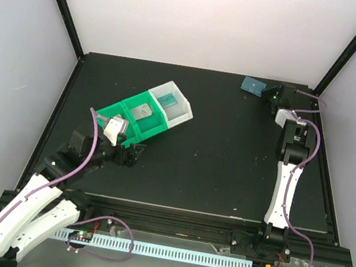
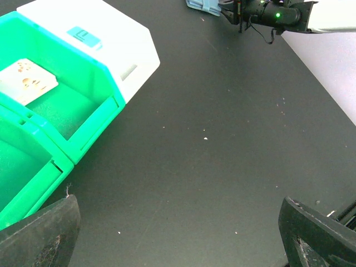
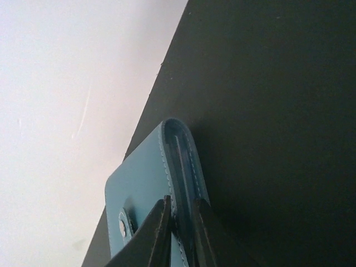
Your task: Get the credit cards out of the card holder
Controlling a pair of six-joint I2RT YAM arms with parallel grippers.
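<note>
From above, a black table (image 1: 214,159) sits between pale walls (image 1: 210,17), the card holder (image 1: 252,85) at its far right corner. Left wrist: the left gripper (image 2: 178,233) gapes wide over the table beside a green tray (image 2: 83,105). Right wrist: the right gripper (image 3: 182,233) pinches the card holder's stitched edge.

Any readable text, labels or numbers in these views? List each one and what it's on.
Nothing reads clearly.
On the white plastic tray, the blue sticker: white marks, too blurred to read.
On that tray's side wall, the grey strip: too small to read.
In the green plastic tray, the pale flat card: brownish pattern, no legible words.
On the slate-blue card holder: stitching and a metal snap, no text.
</note>
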